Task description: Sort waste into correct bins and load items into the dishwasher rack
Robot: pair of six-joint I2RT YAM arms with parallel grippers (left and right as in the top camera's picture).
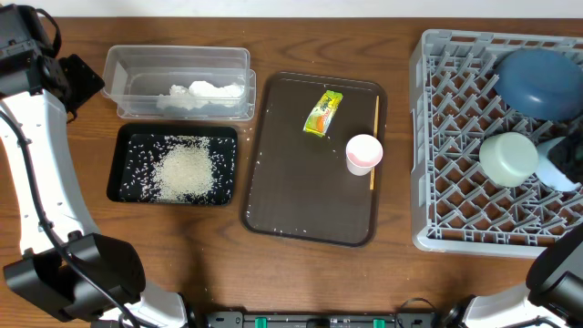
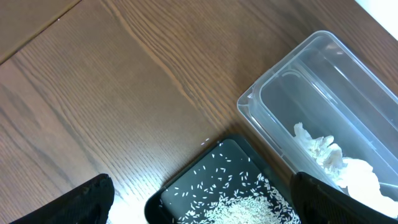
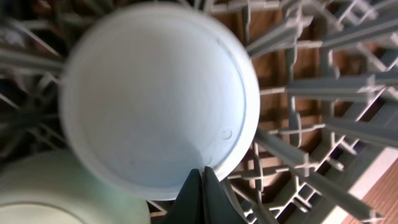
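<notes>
Jaws of right gripper [image 3: 200, 186] pressed together, of left gripper [image 2: 202, 190] spread; small cup [image 1: 363, 153], 3 o'clock on brown tray [image 1: 291, 182], likely light, rigid, slick, best pinched across its rim.

Surface [image 1: 301, 36], seen from above. Far left: a tub [image 1: 127, 87] with a tissue [image 1: 205, 93] inside. Directly in front of it lies a shallow tray [image 1: 117, 169] holding a heap of rice [image 1: 187, 171]. Centre: a serving tray [image 1: 301, 191] carrying a wrapper [image 1: 322, 113] toward its back, a cup [image 1: 363, 154] at its right side, and a stick [image 1: 374, 123] along the right rim beside the cup. Right: a rack [image 1: 455, 137] with a dark blue bowl [image 1: 537, 82] in its back right part. In front of the dark blue bowl, the left bowl [image 1: 508, 157] sits just beside the right bowl [image 1: 557, 166].
</notes>
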